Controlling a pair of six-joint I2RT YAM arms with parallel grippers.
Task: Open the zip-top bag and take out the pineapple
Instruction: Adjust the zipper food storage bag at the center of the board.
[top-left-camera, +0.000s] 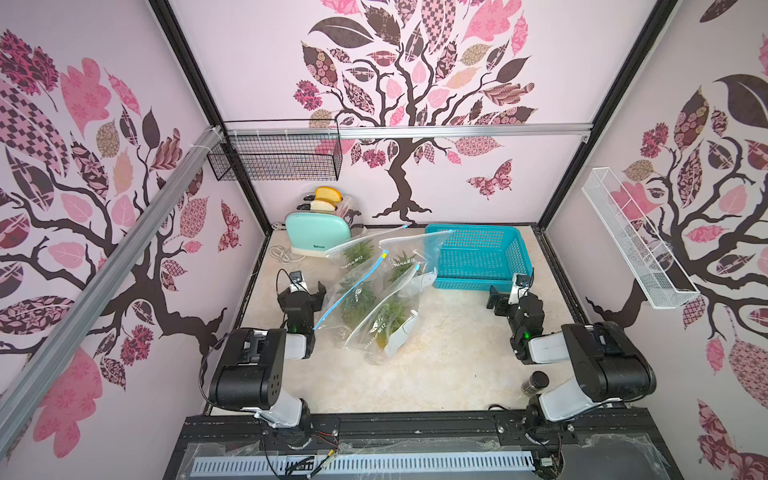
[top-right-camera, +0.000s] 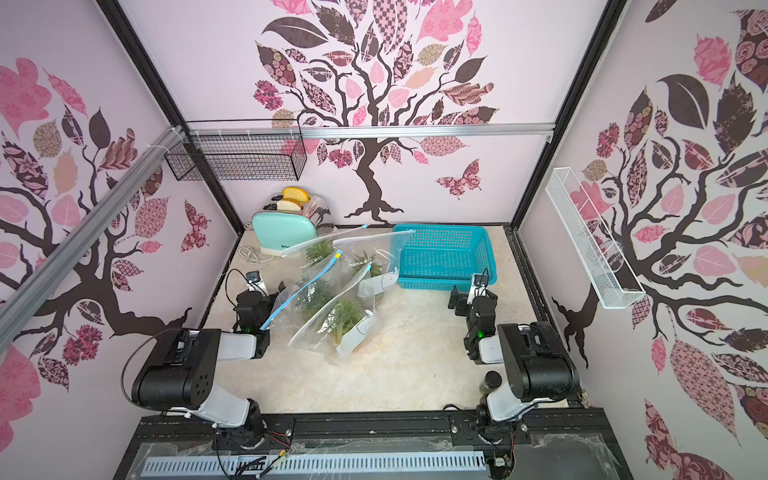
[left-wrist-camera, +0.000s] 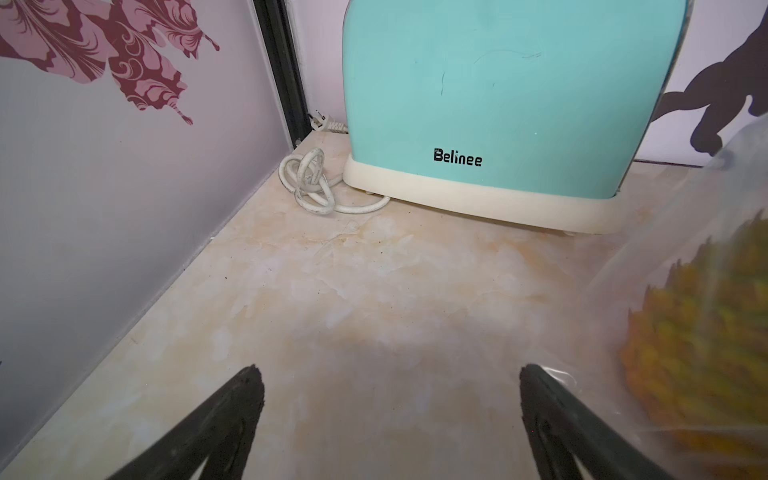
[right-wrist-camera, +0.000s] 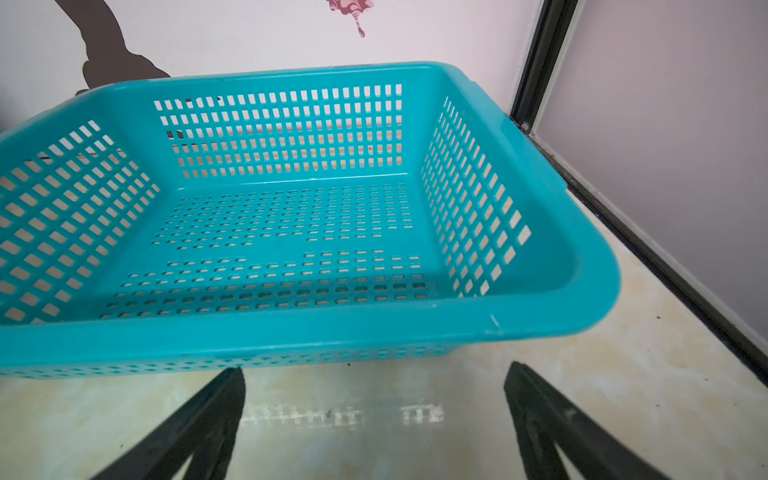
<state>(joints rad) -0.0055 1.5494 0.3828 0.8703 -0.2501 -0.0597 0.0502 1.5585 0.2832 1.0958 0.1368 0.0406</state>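
Several clear zip-top bags (top-left-camera: 374, 291) (top-right-camera: 332, 291) lie heaped in the middle of the table, each with a pineapple inside. The green crowns (top-left-camera: 390, 316) show through the film. One bag's blue zip strip (top-left-camera: 353, 291) runs diagonally toward my left gripper. My left gripper (top-left-camera: 303, 293) (top-right-camera: 266, 295) (left-wrist-camera: 390, 374) stands open just left of the heap, with nothing between its fingers. A bag with a yellow pineapple (left-wrist-camera: 706, 332) lies against one finger's outer side. My right gripper (top-left-camera: 509, 297) (top-right-camera: 471, 301) (right-wrist-camera: 376, 372) is open and empty over bare table, right of the heap.
A teal slotted basket (top-left-camera: 478, 257) (right-wrist-camera: 291, 332) sits at the back right, directly ahead of my right gripper. A mint toaster (top-left-camera: 318, 235) (left-wrist-camera: 498, 104) with bread and a coiled white cord (left-wrist-camera: 316, 187) stands at the back left. A dark jar (top-left-camera: 536, 383) stands by the right arm's base.
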